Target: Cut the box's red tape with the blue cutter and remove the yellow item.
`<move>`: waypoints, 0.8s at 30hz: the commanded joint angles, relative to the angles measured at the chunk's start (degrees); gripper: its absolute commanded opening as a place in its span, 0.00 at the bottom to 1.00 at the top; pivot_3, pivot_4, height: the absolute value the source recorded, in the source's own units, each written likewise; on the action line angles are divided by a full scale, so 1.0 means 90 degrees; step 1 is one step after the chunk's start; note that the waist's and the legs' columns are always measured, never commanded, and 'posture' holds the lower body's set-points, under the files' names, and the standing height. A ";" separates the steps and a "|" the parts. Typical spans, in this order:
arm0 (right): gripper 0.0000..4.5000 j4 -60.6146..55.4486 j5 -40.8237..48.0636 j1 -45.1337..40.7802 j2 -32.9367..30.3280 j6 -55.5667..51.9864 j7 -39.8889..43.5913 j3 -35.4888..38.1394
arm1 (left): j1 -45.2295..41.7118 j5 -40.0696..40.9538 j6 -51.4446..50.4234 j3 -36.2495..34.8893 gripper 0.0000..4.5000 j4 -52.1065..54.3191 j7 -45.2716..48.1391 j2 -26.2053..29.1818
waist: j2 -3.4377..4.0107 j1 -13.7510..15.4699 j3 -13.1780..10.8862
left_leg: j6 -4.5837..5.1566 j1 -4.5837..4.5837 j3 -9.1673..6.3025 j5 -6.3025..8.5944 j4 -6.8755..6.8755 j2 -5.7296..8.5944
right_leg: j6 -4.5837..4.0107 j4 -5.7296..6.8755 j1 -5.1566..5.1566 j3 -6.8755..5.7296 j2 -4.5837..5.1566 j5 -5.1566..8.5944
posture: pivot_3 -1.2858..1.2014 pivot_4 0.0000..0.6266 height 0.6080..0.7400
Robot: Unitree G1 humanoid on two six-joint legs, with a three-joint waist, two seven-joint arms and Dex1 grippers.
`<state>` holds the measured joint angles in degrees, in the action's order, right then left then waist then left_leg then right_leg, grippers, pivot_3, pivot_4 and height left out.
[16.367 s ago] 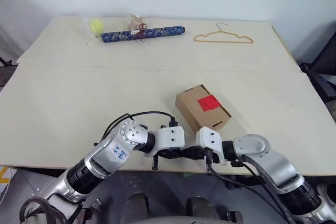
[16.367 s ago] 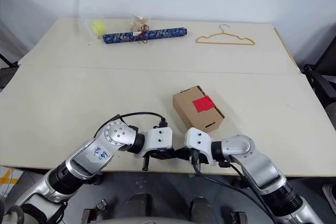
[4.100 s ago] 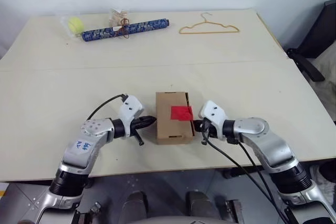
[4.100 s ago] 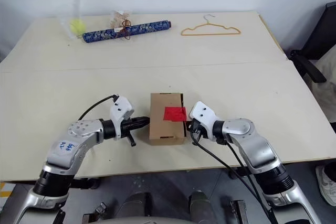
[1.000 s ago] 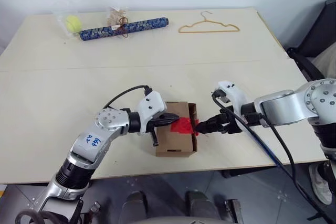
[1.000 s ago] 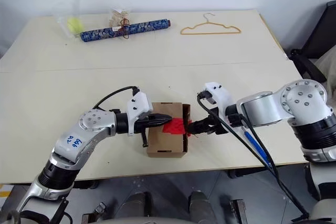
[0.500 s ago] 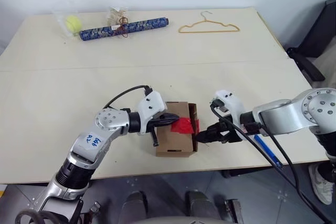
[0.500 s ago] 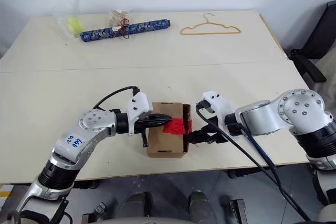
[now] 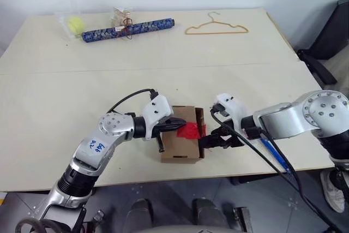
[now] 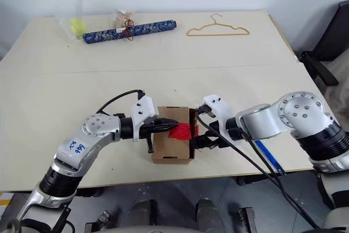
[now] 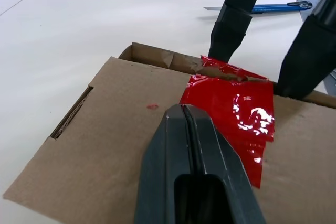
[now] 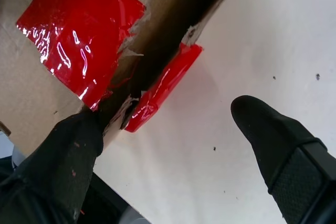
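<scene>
Left gripper (image 9: 175, 125), fingers pressed together, rests on top of the box (image 9: 182, 147) beside the torn red tape (image 9: 191, 131). Right gripper (image 12: 173, 145) stands wide open at the box's taped edge, one finger (image 12: 60, 153) against the cardboard. On the table (image 9: 82, 91) behind the right arm lies the blue cutter (image 9: 274, 155). Far back lie a patterned roll (image 9: 128, 29), a wrapped ball (image 9: 74, 24) and a wire hanger (image 9: 216, 27).

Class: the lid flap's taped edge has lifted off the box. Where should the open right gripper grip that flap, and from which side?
Grip the flap's free edge beside the red tape, coming from the box's right side: the tape is torn and a dark gap shows there. The right gripper already straddles it.
</scene>
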<state>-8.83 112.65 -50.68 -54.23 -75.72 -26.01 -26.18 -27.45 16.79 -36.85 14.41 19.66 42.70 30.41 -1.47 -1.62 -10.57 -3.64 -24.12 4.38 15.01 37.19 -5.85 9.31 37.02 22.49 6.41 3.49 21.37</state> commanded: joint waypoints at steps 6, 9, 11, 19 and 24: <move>0.99 -0.0324 -0.0071 0.0144 -0.0162 -0.0161 -0.0092 -0.0279 | 0.0217 -0.0141 -0.0238 0.0329 0.00 -0.0124 0.0070 0.0054 | -0.0001 -0.0020 0.0007 | 0.0001 0.0005 0.0002 0.0000 -0.0007 -0.0003 | -0.0005 0.0001 0.0001 -0.0001 -0.0002 0.0002 | 0.52 0.24 1.00; 0.99 -0.0327 -0.0416 0.0258 -0.0339 -0.0294 -0.0025 -0.0193 | 0.0244 -0.0125 -0.0266 0.0321 0.00 -0.0104 0.0080 0.0077 | -0.0003 -0.0003 0.0008 | 0.0001 0.0003 0.0002 0.0000 -0.0008 -0.0002 | -0.0005 -0.0003 0.0001 -0.0001 0.0000 0.0002 | 0.52 0.24 1.00; 0.99 -0.0333 -0.0607 0.0296 -0.0401 -0.0355 0.0060 -0.0118 | 0.0276 -0.0120 -0.0283 0.0321 0.00 -0.0089 0.0098 0.0117 | -0.0009 0.0000 0.0012 | 0.0001 0.0003 0.0002 0.0001 -0.0009 -0.0002 | -0.0005 -0.0005 0.0000 -0.0001 0.0000 0.0002 | 0.52 0.24 1.00; 0.99 -0.0192 -0.1220 0.0382 -0.0560 -0.0572 0.0474 0.0285 | 0.0486 -0.0072 -0.0439 0.0294 0.00 0.0091 0.0186 0.0294 | -0.0009 0.0015 0.0012 | 0.0001 0.0002 0.0003 0.0001 -0.0008 -0.0001 | -0.0005 -0.0006 0.0001 -0.0001 0.0001 0.0003 | 0.52 0.24 1.00; 0.99 -0.0085 -0.1538 0.0487 -0.0396 -0.0507 0.0549 0.0516 | 0.0498 -0.0066 -0.0470 0.0264 0.00 0.0110 0.0174 0.0285 | -0.0009 0.0013 0.0012 | 0.0003 0.0001 0.0003 0.0002 -0.0006 0.0002 | -0.0005 -0.0008 -0.0001 0.0000 0.0003 0.0003 | 0.52 0.24 1.00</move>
<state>-10.49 101.20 -46.70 -57.53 -80.20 -20.46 -23.75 -25.38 16.93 -38.08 14.55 22.40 43.61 31.68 -1.55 -1.50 -10.46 -3.61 -24.11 4.41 15.02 37.13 -5.84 9.26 36.94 22.48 6.41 3.51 21.40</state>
